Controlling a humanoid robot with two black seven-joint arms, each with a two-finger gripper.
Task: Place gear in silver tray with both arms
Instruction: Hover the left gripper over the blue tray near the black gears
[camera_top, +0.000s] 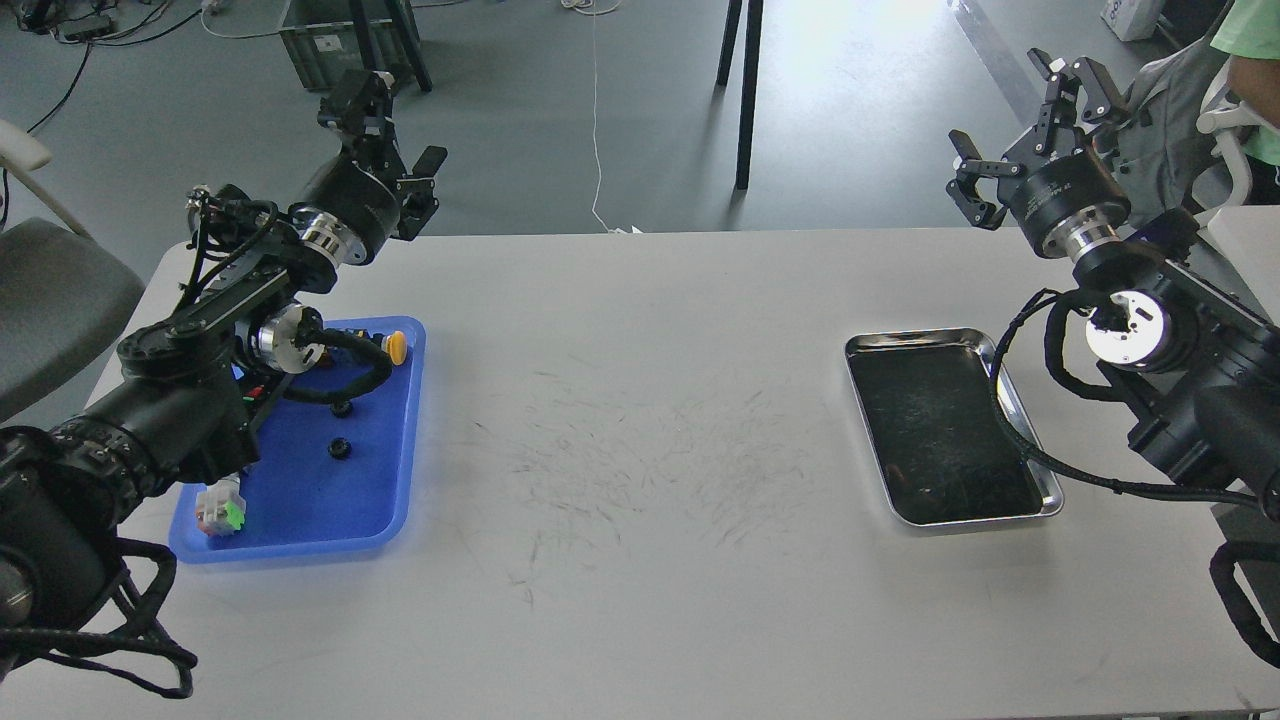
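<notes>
Two small black gears (341, 448) (342, 408) lie in the blue tray (310, 500) at the table's left. The silver tray (940, 430) sits at the right with a dark, bare bottom. My left gripper (398, 132) is raised beyond the table's far-left edge, behind the blue tray, open and holding nothing. The left arm's forearm and cable hang over that tray's left part. Above the far-right corner, behind the silver tray, my right gripper (1015, 125) is lifted with its fingers spread wide and nothing between them.
The blue tray also holds a yellow knob (397, 347) and a white, green and red part (222, 508). A grey chair (50, 300) stands at the left, a person (1250, 70) at the far right. The scuffed table (640, 450) lies between the trays.
</notes>
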